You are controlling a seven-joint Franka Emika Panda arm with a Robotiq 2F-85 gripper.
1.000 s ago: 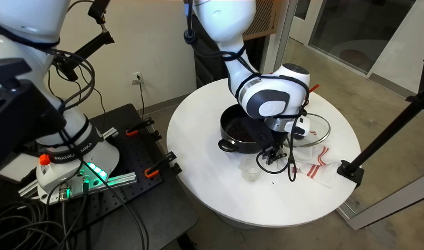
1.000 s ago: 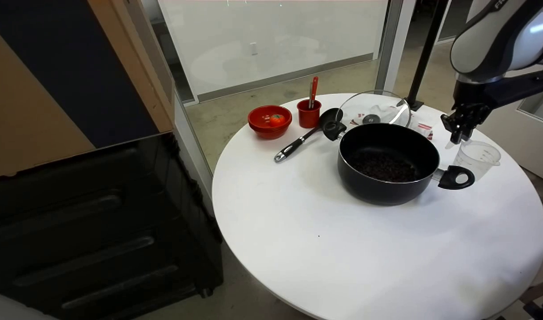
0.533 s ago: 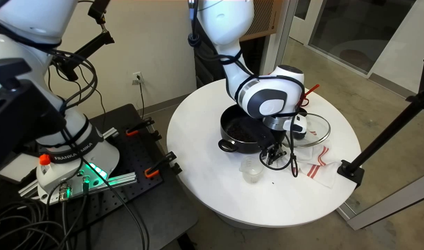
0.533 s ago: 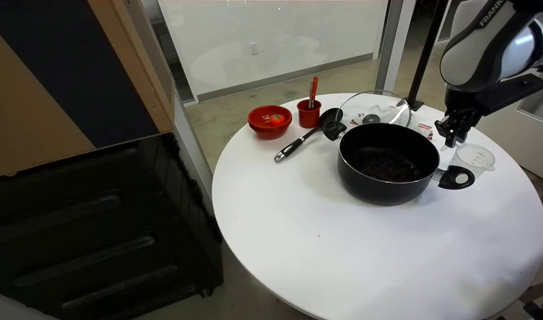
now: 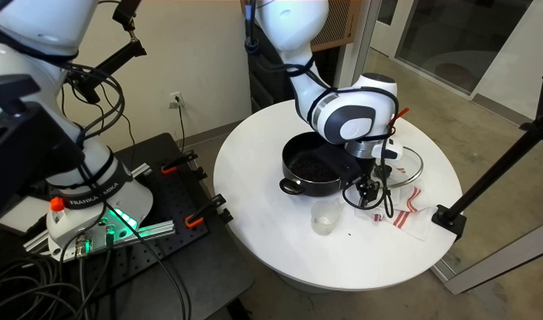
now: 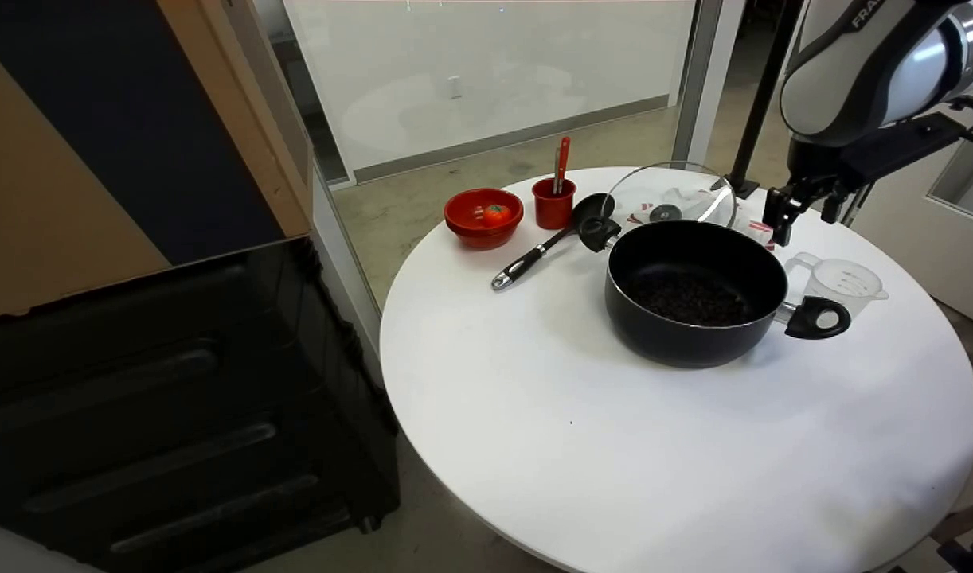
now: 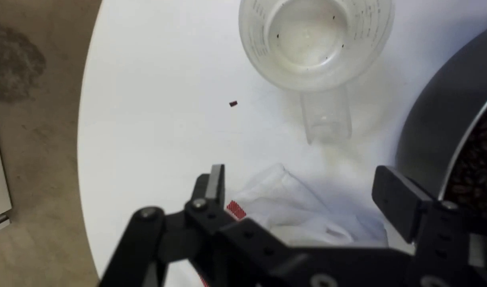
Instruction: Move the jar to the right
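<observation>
On the round white table (image 6: 614, 461), your whitish translucent cylindrical jar (image 7: 315, 44) is standing upright just beside the round black pot (image 7: 427, 119); your black two-fingered gripper (image 7: 301, 181) is hovering above the red-striped white cloth (image 7: 297, 211), spreading wide and gripping nothing.

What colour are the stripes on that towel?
Red: the stripes run across a white towel, and they show best in an exterior view.
</observation>
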